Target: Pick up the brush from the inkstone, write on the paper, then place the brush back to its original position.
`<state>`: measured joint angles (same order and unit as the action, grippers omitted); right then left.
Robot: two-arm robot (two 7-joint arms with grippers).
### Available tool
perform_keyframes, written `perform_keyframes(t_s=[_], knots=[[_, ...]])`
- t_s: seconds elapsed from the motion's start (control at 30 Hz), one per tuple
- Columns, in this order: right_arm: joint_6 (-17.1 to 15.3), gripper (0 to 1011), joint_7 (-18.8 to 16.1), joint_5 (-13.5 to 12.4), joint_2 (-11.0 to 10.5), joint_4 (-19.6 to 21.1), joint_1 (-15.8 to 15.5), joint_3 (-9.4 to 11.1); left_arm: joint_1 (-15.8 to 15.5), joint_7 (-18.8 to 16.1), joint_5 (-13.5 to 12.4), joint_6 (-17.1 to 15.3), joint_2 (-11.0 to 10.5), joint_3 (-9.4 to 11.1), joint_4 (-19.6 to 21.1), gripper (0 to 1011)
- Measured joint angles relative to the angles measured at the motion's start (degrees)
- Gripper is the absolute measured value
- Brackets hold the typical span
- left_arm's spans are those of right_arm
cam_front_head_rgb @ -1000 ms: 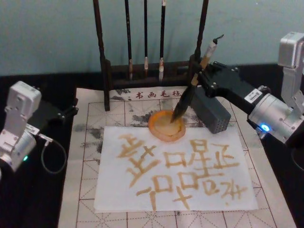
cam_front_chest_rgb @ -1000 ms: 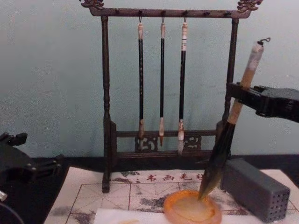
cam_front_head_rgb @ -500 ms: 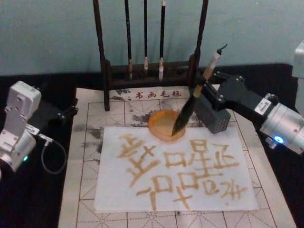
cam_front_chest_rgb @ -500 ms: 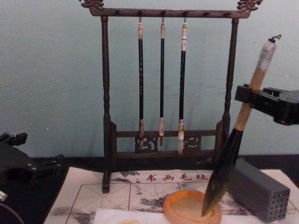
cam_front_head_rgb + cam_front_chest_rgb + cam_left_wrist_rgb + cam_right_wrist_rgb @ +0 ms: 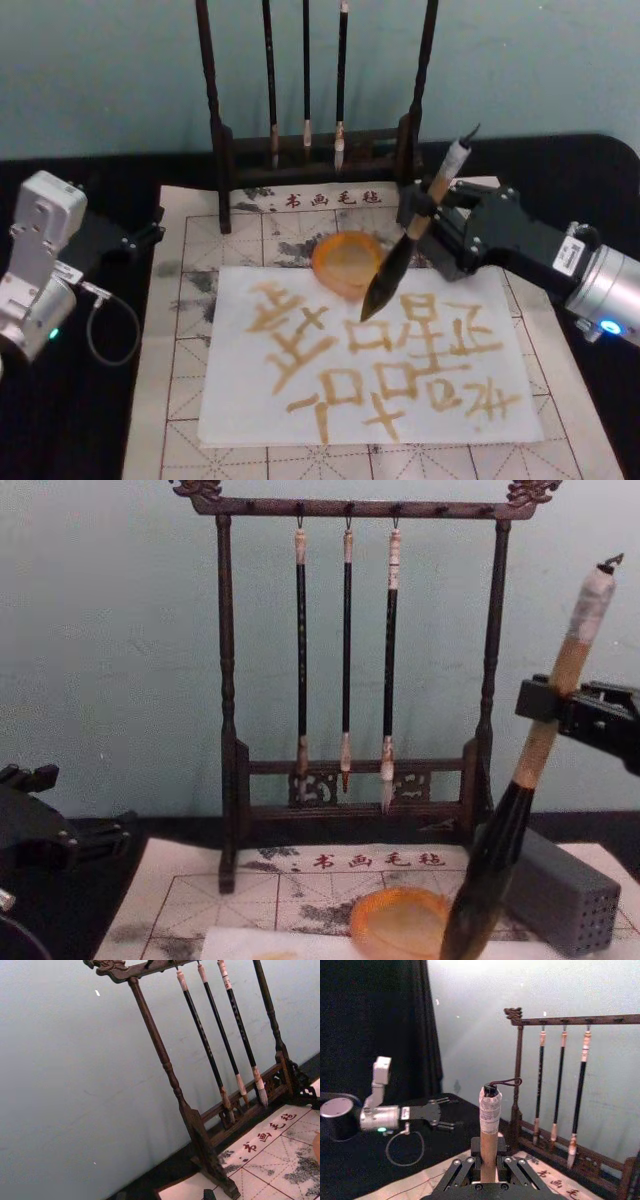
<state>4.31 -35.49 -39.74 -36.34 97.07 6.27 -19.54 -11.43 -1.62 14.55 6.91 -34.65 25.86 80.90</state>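
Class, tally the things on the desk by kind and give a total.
Thin brushes hanging on the rack: 3
Thick brush in the right gripper: 1
Rack: 1
Orange dish: 1
Grey block: 1
Sheet of paper: 1
Mat: 1
Total: 9

Soft, even light spreads over the pale blue-green wall (image 5: 110,660), with faint shadows. The white sheet of paper with tan characters (image 5: 250,410) is the brightest surface in the head view, while the black-draped table (image 5: 90,420) stays dark and swallows detail. A small blue indicator light (image 5: 607,327) and a green indicator light (image 5: 52,333) glow at that view's sides.
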Motion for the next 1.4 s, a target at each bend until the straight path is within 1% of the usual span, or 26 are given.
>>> perform_keyframes(t_s=[0.3,0.6,1.4], knots=[[0.52,199,-2.07,-1.42,-1.94,2.02,-1.94,0.03,0.00,0.00,0.00,0.00,0.00,0.00,0.00,1001],[0.94,198,-2.93,-2.00,-2.95,2.66,-2.70,-0.29,0.00,0.00,0.00,0.00,0.00,0.00,0.00,1001],[1.13,198,-2.84,-1.93,-3.02,2.66,-2.73,-0.45,0.00,0.00,0.00,0.00,0.00,0.00,0.00,1001]])
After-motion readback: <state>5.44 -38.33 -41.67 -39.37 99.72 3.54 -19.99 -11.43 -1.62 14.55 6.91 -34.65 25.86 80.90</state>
